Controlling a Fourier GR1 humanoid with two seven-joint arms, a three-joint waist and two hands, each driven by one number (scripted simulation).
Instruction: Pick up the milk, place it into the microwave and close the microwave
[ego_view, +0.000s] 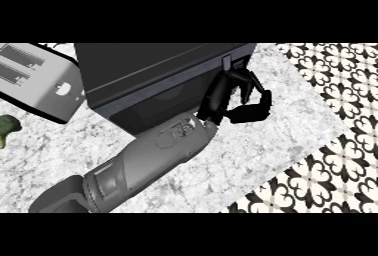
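The dark microwave (155, 65) stands at the back of the counter, its front face turned toward me and its door looking closed or nearly so. One grey forearm (148, 160) comes in from the lower left. Its black hand, taken as my left hand (238, 97), is against the right end of the microwave's front. The fingers are curled, and nothing shows inside them. No milk is visible anywhere in the view. My right hand does not show.
A silver toaster (40, 80) sits at the left beside the microwave. Something green (6, 129) pokes in at the left edge. The marble counter (280, 125) ends in a diagonal edge at the right, with patterned floor (325, 170) beyond.
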